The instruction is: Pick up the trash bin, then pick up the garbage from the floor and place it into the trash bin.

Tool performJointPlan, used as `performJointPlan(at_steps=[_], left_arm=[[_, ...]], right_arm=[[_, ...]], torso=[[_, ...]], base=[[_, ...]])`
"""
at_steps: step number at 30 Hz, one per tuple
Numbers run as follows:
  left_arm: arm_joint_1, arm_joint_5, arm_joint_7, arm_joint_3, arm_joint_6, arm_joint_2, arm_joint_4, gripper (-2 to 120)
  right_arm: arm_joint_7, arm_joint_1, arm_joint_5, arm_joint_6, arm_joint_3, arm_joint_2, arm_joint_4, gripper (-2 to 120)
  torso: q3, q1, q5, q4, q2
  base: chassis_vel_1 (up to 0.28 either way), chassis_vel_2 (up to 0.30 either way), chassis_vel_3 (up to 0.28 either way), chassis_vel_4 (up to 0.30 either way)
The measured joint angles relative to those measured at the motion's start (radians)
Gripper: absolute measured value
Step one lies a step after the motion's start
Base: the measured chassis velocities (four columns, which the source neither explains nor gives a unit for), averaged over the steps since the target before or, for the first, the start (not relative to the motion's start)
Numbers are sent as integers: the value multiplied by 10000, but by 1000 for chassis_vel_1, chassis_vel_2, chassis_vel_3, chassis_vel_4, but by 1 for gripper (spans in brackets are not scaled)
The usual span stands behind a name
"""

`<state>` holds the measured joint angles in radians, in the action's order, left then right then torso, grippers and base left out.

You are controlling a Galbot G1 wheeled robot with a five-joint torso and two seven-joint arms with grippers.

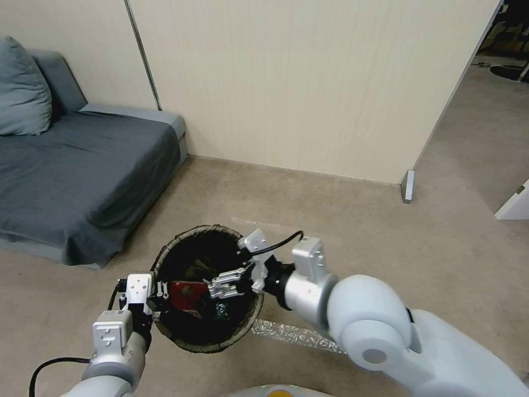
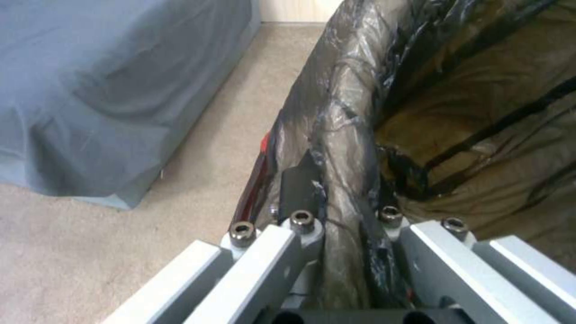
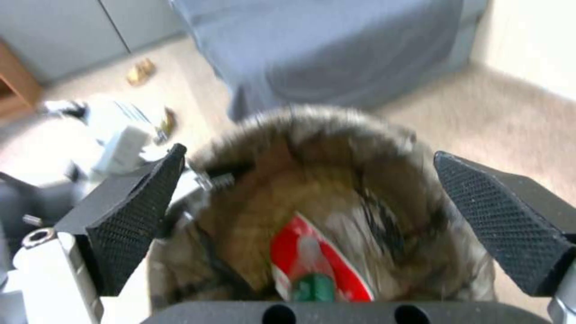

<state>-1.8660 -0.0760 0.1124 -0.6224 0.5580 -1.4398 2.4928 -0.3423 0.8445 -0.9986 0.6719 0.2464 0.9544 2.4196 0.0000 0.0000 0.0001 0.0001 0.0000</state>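
Note:
The trash bin (image 1: pixel 182 248), its rim wrapped in a dark liner, hangs tilted above the carpet in front of me. My left gripper (image 1: pixel 158 292) is shut on the bin's left rim; up close the liner (image 2: pixel 342 135) is pinched between its fingers (image 2: pixel 300 184). My right gripper (image 1: pixel 226 288) hovers over the bin's mouth, its black pads (image 3: pixel 132 216) spread wide open and holding nothing. Inside the bin lies a red-and-white packet (image 3: pixel 312 252), also seen from above as red garbage (image 1: pixel 187 295). Small brown and yellow litter pieces (image 3: pixel 141 72) lie blurred on the floor near the sofa.
A grey sofa (image 1: pixel 71 165) with a cushion (image 1: pixel 22 88) stands at the left. A beige wall panel (image 1: pixel 303 82) stands behind the bin, ending in a metal foot (image 1: pixel 408 186). A silvery strip (image 1: pixel 292 333) lies on the carpet. Open floor stretches to the right.

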Motion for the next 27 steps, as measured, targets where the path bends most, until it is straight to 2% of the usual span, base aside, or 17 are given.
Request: performJointPlan(at_steps=[2, 6, 8, 9, 11, 13, 14, 16, 17, 19, 20, 23, 27], left_arm=[[4, -1, -6, -10, 2, 34, 0, 1], [6, -12, -17, -28, 4, 72, 0, 1], [14, -43, -27, -107, 7, 119, 23, 1], [14, -43, -27, -107, 7, 119, 23, 1], [73, -133, -26, -216, 48, 133, 53, 1], [89, -161, -28, -244, 61, 139, 54, 1], [113, -195, -29, -275, 82, 148, 56, 1], [138, -227, -39, -296, 107, 146, 57, 1], [138, -227, -39, -296, 107, 146, 57, 1], [161, -232, -96, -296, 112, 85, 55, 1], [161, -232, -96, -296, 112, 85, 55, 1], [132, -233, -111, -324, 112, 40, 59, 1], [58, -209, -114, -332, 151, 21, 77, 1]], right_arm=[[805, 774, 665, -471, -815, -357, 328, 100], [1373, 1406, 1452, -855, -1448, -554, 459, 100], [2203, 2906, 3185, -1568, -2835, -756, 572, 100], [2203, 2906, 3185, -1568, -2835, -756, 572, 100], [2690, 4506, 4735, -2538, -4009, -664, 425, 100], [2750, 4909, 5106, -2840, -4338, -577, 342, 100], [2854, 5548, 5724, -3444, -4827, -387, 185, 100], [2736, 6324, 6917, -4578, -5414, 46, -137, 100], [2736, 6324, 6917, -4578, -5414, 46, -137, 100], [2196, 7074, 8245, -5959, -5789, 853, -729, 100], [2196, 7074, 8245, -5959, -5789, 853, -729, 100], [1606, 7877, 9126, -6976, -5944, 1822, -1251, 100], [837, 8288, 9492, -7280, -5920, 2121, -1505, 100]], torso=[[0, 0, 0, -1, 0], [0, 0, 0, 1, 0], [-1, 0, 1, -3, 0], [-1, 0, 1, -3, 0], [-1, 0, 0, -2, 0], [-1, 0, -1, -3, 0], [0, 0, 0, -2, 0], [-1, 0, 0, -3, 0], [-1, 0, 0, -3, 0], [-1, 0, -1, 0, 0], [-1, 0, -1, 0, 0], [-1, 0, 0, -1, 0], [-1, -1, -2, 0, 0]], base=[[0, 0, 0, 0], [0, 0, 0, 0], [0, 0, 0, 0], [0, 0, 0, 0], [0, 0, 0, 0], [0, 0, 0, 0], [0, 0, 0, 0], [0, 0, 0, 0], [0, 0, 0, 0], [0, 0, 0, 0], [0, 0, 0, 0], [0, 0, 0, 0], [0, 0, 0, 0]])
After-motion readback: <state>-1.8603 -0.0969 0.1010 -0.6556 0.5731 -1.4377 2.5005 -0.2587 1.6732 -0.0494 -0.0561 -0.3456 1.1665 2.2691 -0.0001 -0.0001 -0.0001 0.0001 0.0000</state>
